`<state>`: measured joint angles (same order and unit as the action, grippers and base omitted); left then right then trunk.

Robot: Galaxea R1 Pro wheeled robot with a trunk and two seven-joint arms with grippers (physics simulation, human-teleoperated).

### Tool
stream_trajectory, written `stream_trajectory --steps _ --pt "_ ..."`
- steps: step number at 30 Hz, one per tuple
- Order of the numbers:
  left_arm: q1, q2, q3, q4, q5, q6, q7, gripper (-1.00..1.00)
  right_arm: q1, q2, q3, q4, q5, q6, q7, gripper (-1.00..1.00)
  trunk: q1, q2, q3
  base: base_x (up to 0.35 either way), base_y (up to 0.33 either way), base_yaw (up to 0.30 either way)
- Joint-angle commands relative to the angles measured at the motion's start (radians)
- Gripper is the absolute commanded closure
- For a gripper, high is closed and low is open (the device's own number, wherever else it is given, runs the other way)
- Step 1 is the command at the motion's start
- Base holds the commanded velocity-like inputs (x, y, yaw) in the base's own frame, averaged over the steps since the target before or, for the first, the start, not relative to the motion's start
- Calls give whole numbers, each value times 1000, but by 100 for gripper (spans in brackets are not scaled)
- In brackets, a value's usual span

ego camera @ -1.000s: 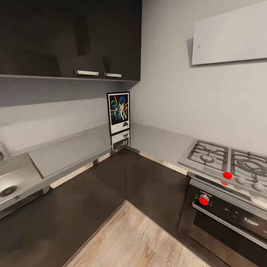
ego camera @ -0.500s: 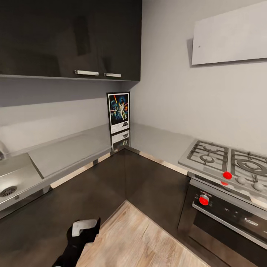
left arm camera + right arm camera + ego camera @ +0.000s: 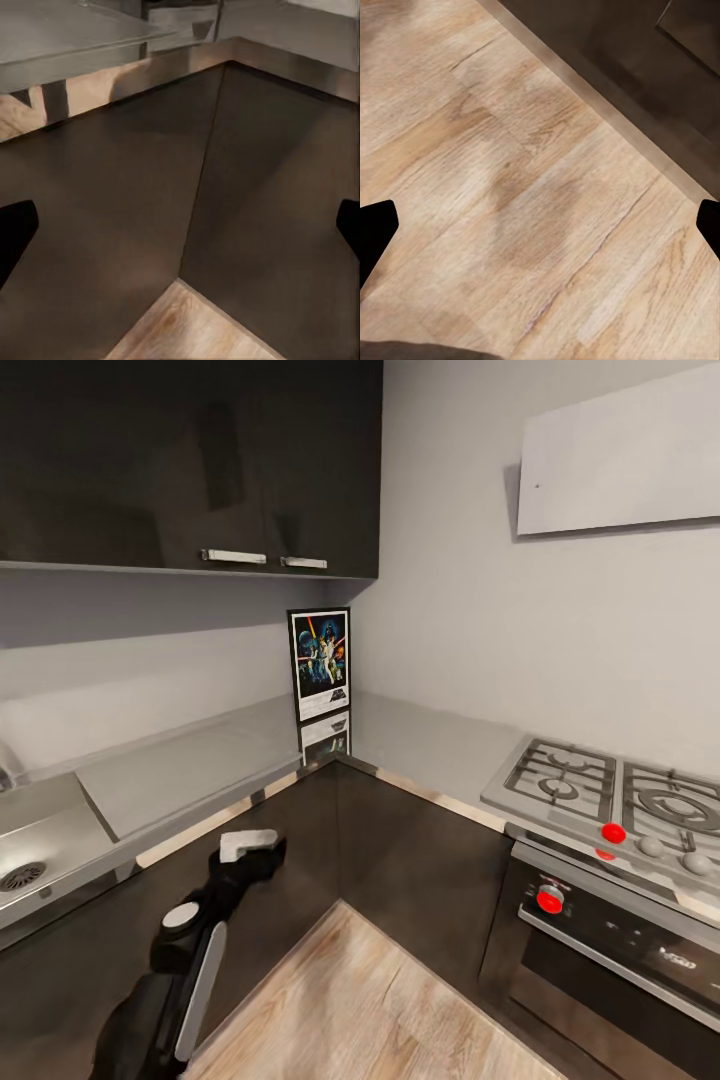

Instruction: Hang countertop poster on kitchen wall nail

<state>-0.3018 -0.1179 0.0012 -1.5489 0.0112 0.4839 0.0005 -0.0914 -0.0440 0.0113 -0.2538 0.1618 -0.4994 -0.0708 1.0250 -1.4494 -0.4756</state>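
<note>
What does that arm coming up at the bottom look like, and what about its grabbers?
The left arm is glossy black with a pale grey strip and a round grey cap, ending in a light grey block. Both grippers' fingertips are plain black wedges. No cables or markings are visible.

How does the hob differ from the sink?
The hob lies at the right with grates, one red knob and grey ones; the sink lies at the left, a sunken basin with a drain. The hob sits raised over an oven; the sink is recessed. Both are silvery metal set in the countertop.
</note>
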Motion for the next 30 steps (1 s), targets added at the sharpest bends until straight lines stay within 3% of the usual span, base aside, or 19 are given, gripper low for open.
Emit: stream_trajectory --steps 1,4,9,14,17,18,23,25,30 --pt "-22 0 0 0 1 23 0 -100 -1 0 1 1 10 -2 -7 -100 0 -1 -1 0 0 0" --pt "-88 0 1 3 0 64 -1 -100 -1 -1 1 1 10 -2 -7 -100 0 -1 -1 0 0 0" --pt "-252 2 8 10 17 171 0 -100 -1 -1 1 1 10 -2 -6 -100 0 -1 -1 0 0 0" --pt "-420 5 69 61 24 297 0 -100 -1 -1 1 1 10 -3 -6 -100 0 -1 -1 0 0 0" --pt "-468 13 85 110 25 312 -1 -100 -1 -2 1 1 10 -4 -6 -100 0 -1 -1 0 0 0" --pt "-505 30 94 165 33 320 -33 -100 -1 -3 1 1 10 -5 -5 -100 0 -1 -1 0 0 0" --pt "-523 47 103 193 44 320 -133 -100 -1 -6 1 0 9 -5 -5 -100 0 -1 -1 0 0 0" --pt "-528 67 111 205 47 306 -185 -100 -1 -6 1 -1 9 -5 -4 -100 0 -1 -1 0 0 0" --pt "-530 76 114 218 49 275 -205 -100 -1 -4 2 -1 9 -5 -4 -100 0 -1 -1 0 0 0"
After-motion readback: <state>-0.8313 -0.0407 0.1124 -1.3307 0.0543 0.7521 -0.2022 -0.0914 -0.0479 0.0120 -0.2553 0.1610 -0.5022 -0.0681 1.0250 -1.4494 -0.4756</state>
